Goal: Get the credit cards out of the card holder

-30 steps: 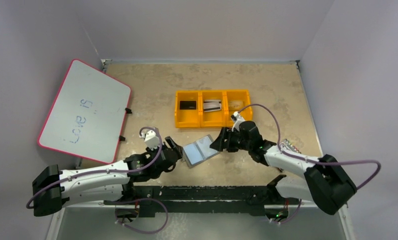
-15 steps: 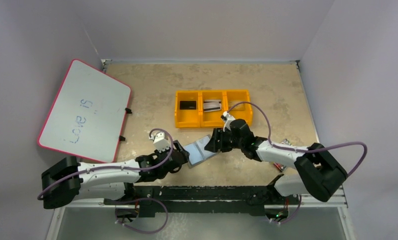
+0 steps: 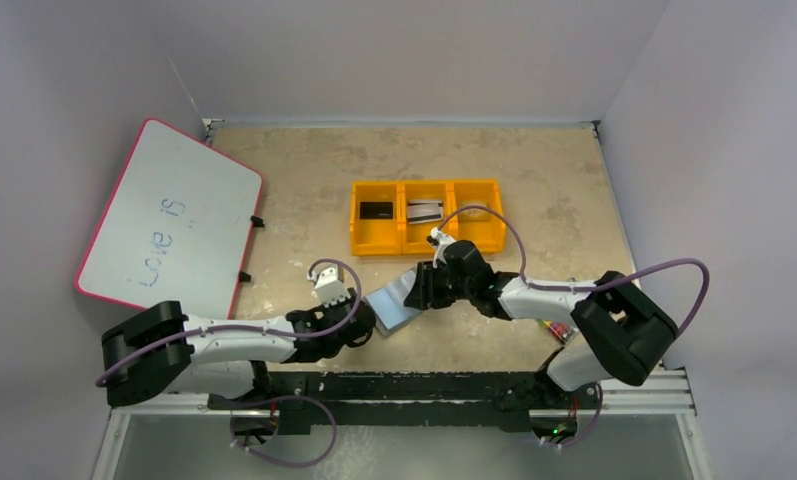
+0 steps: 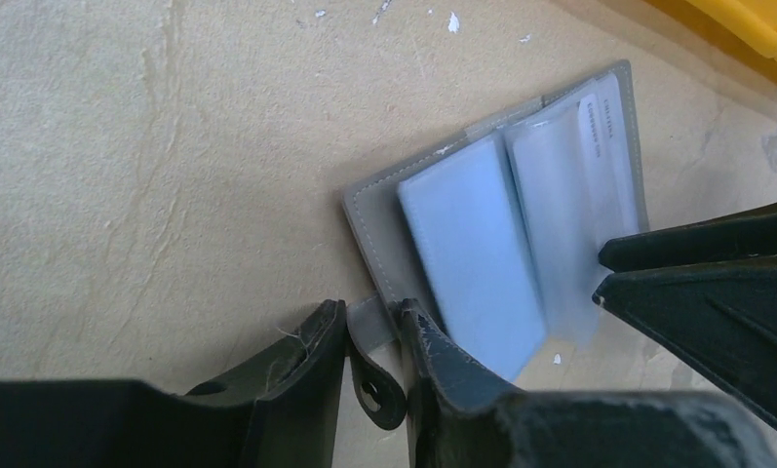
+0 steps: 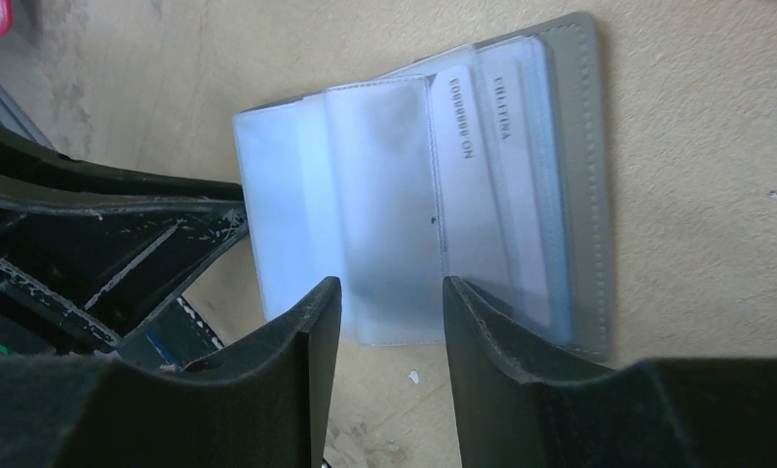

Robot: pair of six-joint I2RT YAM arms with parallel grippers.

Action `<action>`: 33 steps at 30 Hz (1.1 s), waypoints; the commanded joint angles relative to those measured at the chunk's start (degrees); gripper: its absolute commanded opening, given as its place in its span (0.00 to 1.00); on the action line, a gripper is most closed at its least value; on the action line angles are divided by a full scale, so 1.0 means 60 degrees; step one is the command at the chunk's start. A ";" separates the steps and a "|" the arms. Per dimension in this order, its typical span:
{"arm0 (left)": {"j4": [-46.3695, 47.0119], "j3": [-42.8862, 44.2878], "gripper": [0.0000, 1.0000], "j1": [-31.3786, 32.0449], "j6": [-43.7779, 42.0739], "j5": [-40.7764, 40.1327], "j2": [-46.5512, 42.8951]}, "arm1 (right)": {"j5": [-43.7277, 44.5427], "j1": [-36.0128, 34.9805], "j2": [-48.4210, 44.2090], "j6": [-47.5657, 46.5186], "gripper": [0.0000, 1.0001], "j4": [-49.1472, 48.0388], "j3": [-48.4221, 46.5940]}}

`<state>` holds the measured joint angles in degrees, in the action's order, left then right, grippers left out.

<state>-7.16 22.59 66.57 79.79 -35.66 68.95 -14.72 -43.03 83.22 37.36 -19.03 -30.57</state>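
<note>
The card holder (image 3: 392, 303) lies open on the table between both grippers, grey outside and pale blue-grey inside (image 5: 413, 195). Pale cards with embossed print (image 5: 467, 185) sit in its clear pockets. My left gripper (image 3: 366, 320) is closing on the holder's snap tab (image 4: 376, 341), which passes between its fingers (image 4: 316, 351). My right gripper (image 5: 388, 292) is open, with its fingertips at the near edge of the holder's middle pocket, above the holder in the top view (image 3: 416, 292). A black card (image 3: 376, 210) and a silver-white striped card (image 3: 425, 211) lie in the yellow bin tray.
The yellow three-part bin tray (image 3: 426, 240) stands just behind the holder. A pink-edged whiteboard (image 3: 164, 225) leans at the far left. A bit of a coloured pack (image 3: 552, 326) shows beneath my right arm. Walls close the sides and back.
Both grippers have shifted a little towards each other. My right gripper has moved further over the holder. My left gripper has closed further on the tab.
</note>
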 commanded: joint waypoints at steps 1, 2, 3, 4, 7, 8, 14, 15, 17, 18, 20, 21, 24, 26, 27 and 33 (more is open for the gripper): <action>0.0459 0.0117 0.24 0.0053 -0.0158 0.0036 0.0252 | 0.0499 -0.0309 -0.0045 -0.0158 0.46 0.0676 -0.0425; 0.0442 0.0137 0.23 0.0053 -0.0177 0.0032 0.0274 | 0.0383 -0.0314 -0.0011 -0.0172 0.46 0.0605 -0.0417; 0.0429 0.0140 0.22 0.0046 -0.0186 0.0026 0.0277 | 0.0250 -0.0314 0.0039 -0.0190 0.46 0.0496 -0.0410; 0.0427 0.0134 0.21 0.0053 -0.0211 0.0013 0.0272 | 0.0155 -0.0322 0.0100 -0.0174 0.47 0.0434 -0.0437; 0.0418 0.0119 0.18 0.0052 -0.0244 -0.0031 0.0190 | -0.0390 -0.0338 0.0129 -0.0119 0.48 -0.0020 -0.0484; 0.0406 0.0108 0.18 0.0053 -0.0246 -0.0033 0.0153 | -0.0636 -0.0343 0.0082 -0.0077 0.49 -0.0278 -0.0486; 0.0341 -0.0037 0.16 0.0052 -0.0078 -0.0224 -0.0174 | -0.2354 -0.0358 0.0018 0.0547 0.52 -0.2167 -0.0498; 0.0310 -0.0073 0.16 0.0046 -0.0040 -0.0268 -0.0270 | -0.2584 -0.0358 0.0128 0.0609 0.53 -0.2352 -0.0517; 0.0215 -0.0133 0.16 0.0053 0.0065 -0.0381 -0.0506 | -0.2801 -0.0358 0.0334 0.0642 0.53 -0.2367 -0.0618; 0.0137 -0.0165 0.17 0.0053 0.0124 -0.0448 -0.0670 | -0.2894 -0.0368 0.0426 0.0635 0.53 -0.2366 -0.0608; -0.0140 -0.0225 0.17 0.0053 0.0289 -0.0648 -0.1040 | -0.2954 -0.0373 0.0595 0.0593 0.53 -0.2287 -0.0612; -0.0309 -0.0255 0.18 0.0053 0.0392 -0.0757 -0.1262 | -0.3069 -0.0369 0.0697 0.0554 0.53 -0.2266 -0.0627; -0.1045 -0.0379 0.21 0.0053 0.0921 -0.1180 -0.2032 | -0.3651 -0.0382 0.1035 0.0559 0.54 -0.2608 -0.0617; -0.1645 -0.0469 0.21 0.0053 0.1331 -0.1514 -0.2702 | -0.3917 -0.0486 0.1239 0.0650 0.54 -0.2980 -0.0630; -0.1817 -0.0533 0.22 0.0051 0.1456 -0.1634 -0.2979 | -0.3931 -0.0558 0.1301 0.0702 0.54 -0.3075 -0.0656; -0.2610 -0.0593 0.25 0.0053 0.1781 -0.2099 -0.4298 | -0.3176 -0.1013 0.1939 0.0017 0.54 -0.1383 -0.1603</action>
<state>-18.52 19.35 66.57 87.53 -43.79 46.52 -35.48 -47.37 93.67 40.64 -31.92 -34.76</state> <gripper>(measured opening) 0.245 0.548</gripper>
